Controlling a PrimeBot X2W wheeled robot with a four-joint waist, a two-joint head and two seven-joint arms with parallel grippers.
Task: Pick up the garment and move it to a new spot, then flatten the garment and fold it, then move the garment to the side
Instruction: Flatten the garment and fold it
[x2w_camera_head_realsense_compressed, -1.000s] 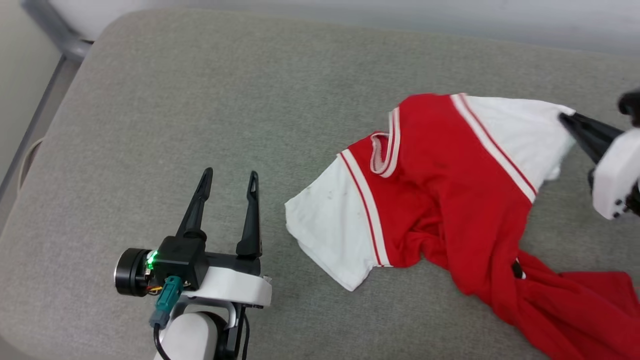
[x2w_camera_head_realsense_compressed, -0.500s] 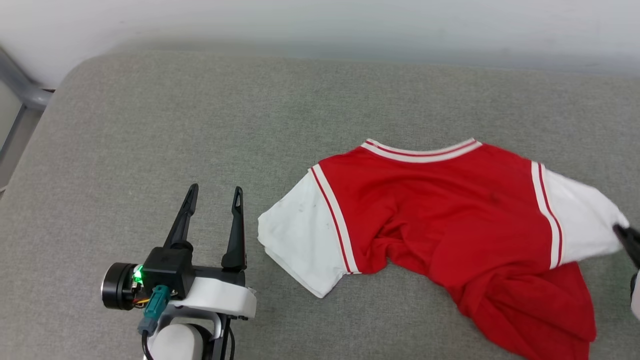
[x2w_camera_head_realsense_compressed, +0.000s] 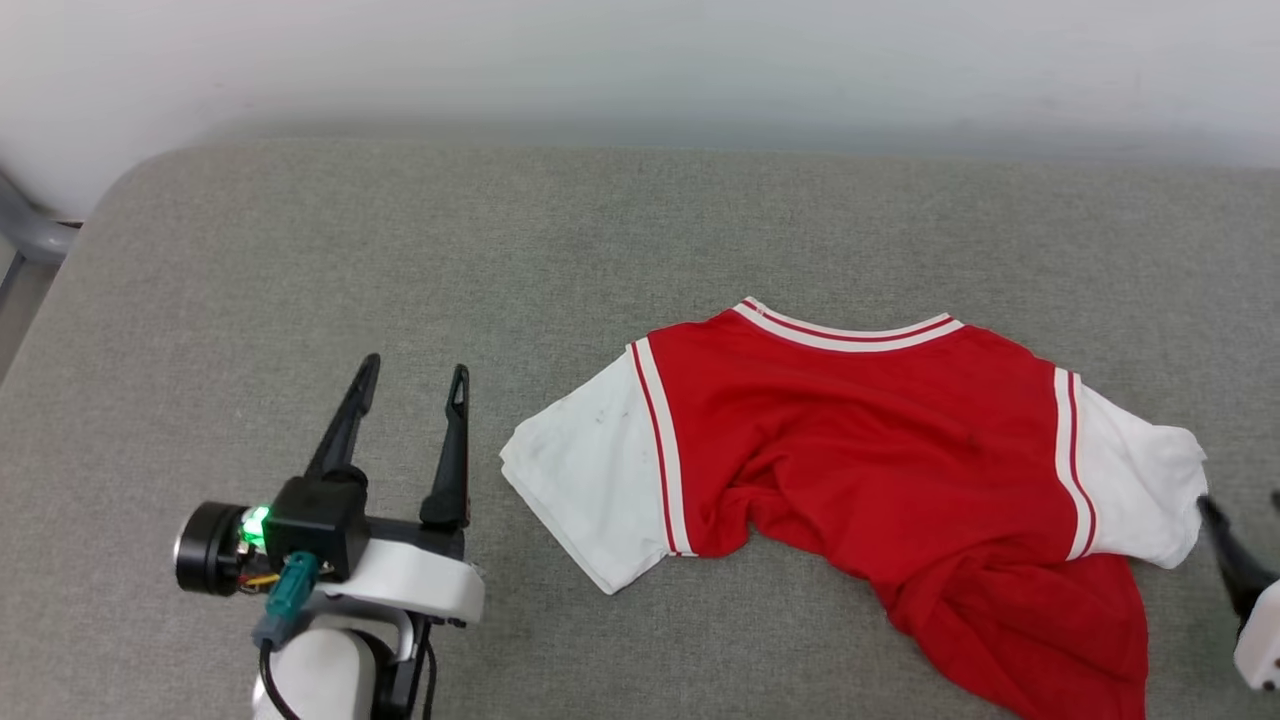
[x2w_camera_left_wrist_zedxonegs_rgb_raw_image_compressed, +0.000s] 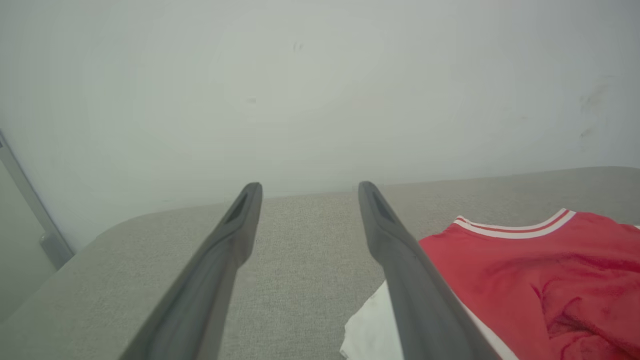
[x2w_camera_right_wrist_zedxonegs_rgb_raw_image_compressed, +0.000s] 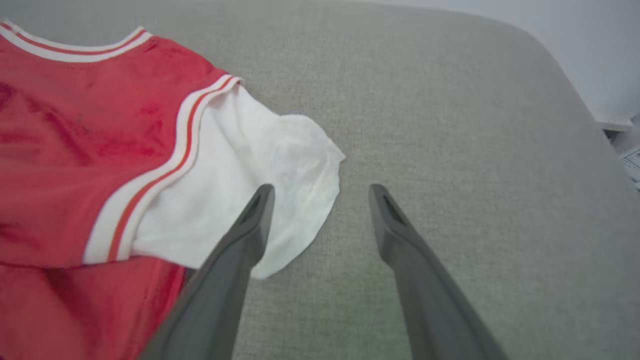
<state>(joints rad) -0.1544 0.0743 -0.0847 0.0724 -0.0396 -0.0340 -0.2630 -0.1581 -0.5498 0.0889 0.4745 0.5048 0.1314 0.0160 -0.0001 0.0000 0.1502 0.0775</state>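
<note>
- Red jersey-style T-shirt with white short sleeves (x2w_camera_head_realsense_compressed: 860, 450) lies on the grey woven cushion (x2w_camera_head_realsense_compressed: 300, 250), right of centre, with its striped collar (x2w_camera_head_realsense_compressed: 845, 333) away from me and its lower part bunched.
- A second ago my right gripper (x2w_camera_right_wrist_zedxonegs_rgb_raw_image_compressed: 321, 189) pinched the white sleeve (x2w_camera_right_wrist_zedxonegs_rgb_raw_image_compressed: 260, 170). Now its fingers are spread and empty, one over the sleeve's edge and the other over bare cushion.
- My left gripper (x2w_camera_head_realsense_compressed: 416, 365) hovers spread and empty near the other sleeve (x2w_camera_head_realsense_compressed: 585, 480), not touching it.
- Shirt fabric looks soft and creased; the cushion is coarse, with rounded corners.

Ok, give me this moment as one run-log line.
garment: on cushion, hem bunched | left gripper: open, empty | right gripper: open, by white sleeve
</note>
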